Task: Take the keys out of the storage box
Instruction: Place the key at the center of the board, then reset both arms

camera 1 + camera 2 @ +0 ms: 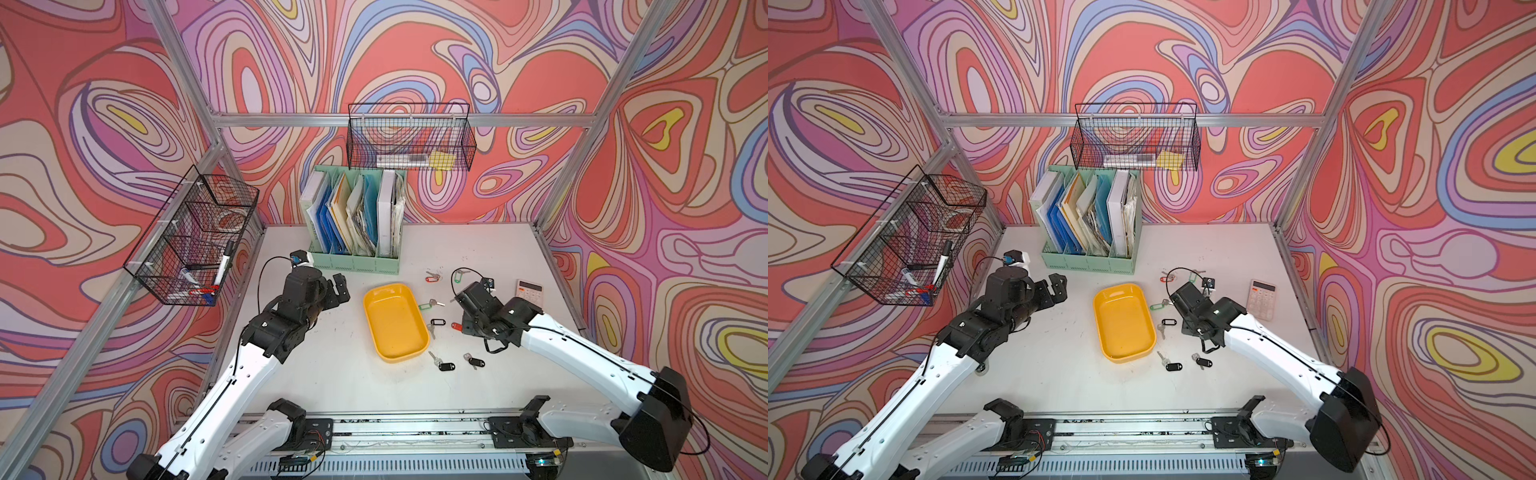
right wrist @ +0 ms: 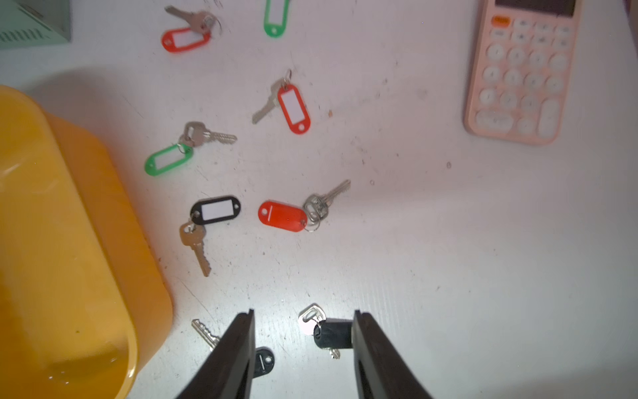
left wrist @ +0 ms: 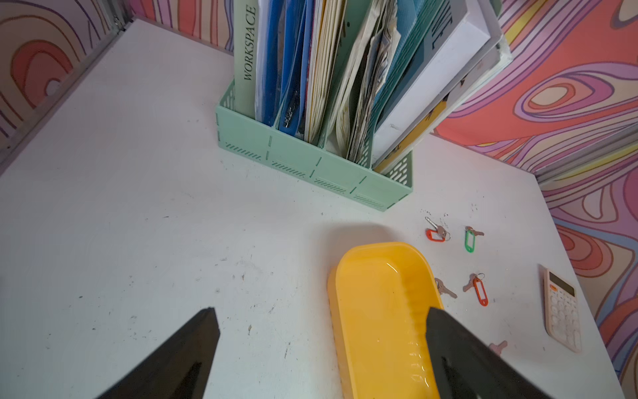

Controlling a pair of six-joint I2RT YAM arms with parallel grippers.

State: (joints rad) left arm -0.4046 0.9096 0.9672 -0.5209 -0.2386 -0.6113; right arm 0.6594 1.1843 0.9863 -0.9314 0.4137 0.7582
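Swirl-patterned walls (image 1: 415, 50) close in a white table (image 1: 332, 395). At its middle sits the yellow box (image 1: 395, 320), with a green organiser (image 1: 353, 262) behind it.

From the near left edge the left arm (image 1: 249, 365) reaches in, elbow bent. It holds the left gripper (image 1: 340, 289) above the table just left of the box, jaws spread wide and released.

From the near right corner the right arm (image 1: 582, 345) stretches in with its wrist tipped downward. It carries the right gripper (image 2: 303, 312) over the table right of the box. In the right wrist view its jaws stand apart, gripping nothing. A black-tagged key (image 2: 333, 333) lies between them, its tag up against one finger (image 2: 369, 338) and clear of the other. Whether tag and finger actually touch I cannot tell.

All eight keys (image 2: 281, 214) lie on the table outside the box, scattered between its right wall and the calculator (image 1: 528, 291). One black tag is partly hidden behind the other finger.
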